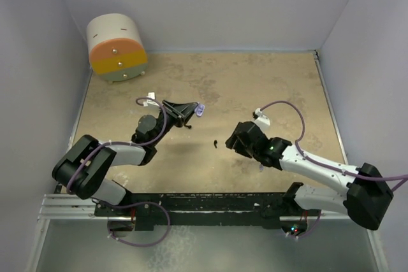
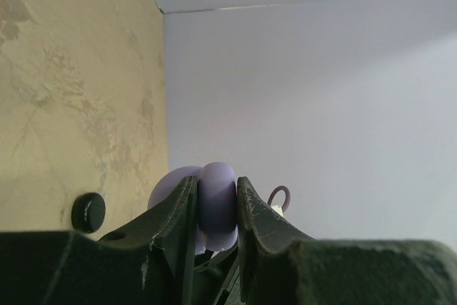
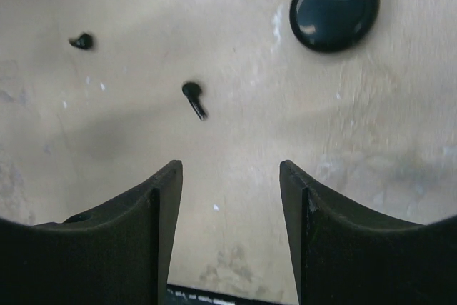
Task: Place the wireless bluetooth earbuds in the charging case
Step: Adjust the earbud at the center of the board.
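The table [image 1: 255, 81] is mottled tan. On it are black earbuds [image 3: 193, 99] and a glossy black round case [image 3: 334, 6]. The charging case [image 2: 218, 205] is lavender. At the table's far-left corner, the drum [image 1: 116, 48] is banded white, orange, yellow and pale green.

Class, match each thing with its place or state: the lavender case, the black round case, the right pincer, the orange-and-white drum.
1 lavender case
2 black round case
3 right pincer
4 orange-and-white drum

A far left corner of the table
B open, holding nothing
C lying flat on the table
D clamped in the left pincer

Pairs: 1-D, 2-C, 3-B, 4-A.
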Controlling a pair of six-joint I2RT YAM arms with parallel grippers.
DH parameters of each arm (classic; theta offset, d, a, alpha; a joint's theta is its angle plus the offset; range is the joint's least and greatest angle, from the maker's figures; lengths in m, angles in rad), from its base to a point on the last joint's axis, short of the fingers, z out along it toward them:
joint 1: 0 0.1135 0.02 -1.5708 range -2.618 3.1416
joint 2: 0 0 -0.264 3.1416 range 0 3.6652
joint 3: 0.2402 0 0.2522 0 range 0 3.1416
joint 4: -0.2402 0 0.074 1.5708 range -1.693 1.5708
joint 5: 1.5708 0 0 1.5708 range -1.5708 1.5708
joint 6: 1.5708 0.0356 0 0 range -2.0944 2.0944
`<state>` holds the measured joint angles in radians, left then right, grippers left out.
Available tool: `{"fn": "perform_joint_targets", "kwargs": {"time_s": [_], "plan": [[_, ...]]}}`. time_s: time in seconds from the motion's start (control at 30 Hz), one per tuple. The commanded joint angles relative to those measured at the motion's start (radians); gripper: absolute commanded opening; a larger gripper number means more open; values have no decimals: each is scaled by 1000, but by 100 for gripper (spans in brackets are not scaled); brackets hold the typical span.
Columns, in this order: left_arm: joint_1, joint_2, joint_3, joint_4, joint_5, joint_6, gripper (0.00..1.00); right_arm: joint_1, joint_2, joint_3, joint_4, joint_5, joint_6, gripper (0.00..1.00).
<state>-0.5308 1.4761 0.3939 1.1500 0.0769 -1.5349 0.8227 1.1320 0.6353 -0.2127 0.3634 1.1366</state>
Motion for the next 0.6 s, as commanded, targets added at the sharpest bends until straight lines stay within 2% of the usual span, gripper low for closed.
{"fn": "perform_joint_targets", "kwargs": {"time_s": [0.0,0.3,0.43,0.57], "plan": [[-38,-46,-15,31,21,5,0,93,-44,68,-240,89,217,59],[-60,-153,-82,-33,44,34,0,159,-42,127,-551,146,400,56],[-68,-199,-100,-76,52,61,0,159,-116,113,-605,124,450,55],[-73,-194,-103,-67,71,66,0,158,-203,113,-588,136,422,55]]}}
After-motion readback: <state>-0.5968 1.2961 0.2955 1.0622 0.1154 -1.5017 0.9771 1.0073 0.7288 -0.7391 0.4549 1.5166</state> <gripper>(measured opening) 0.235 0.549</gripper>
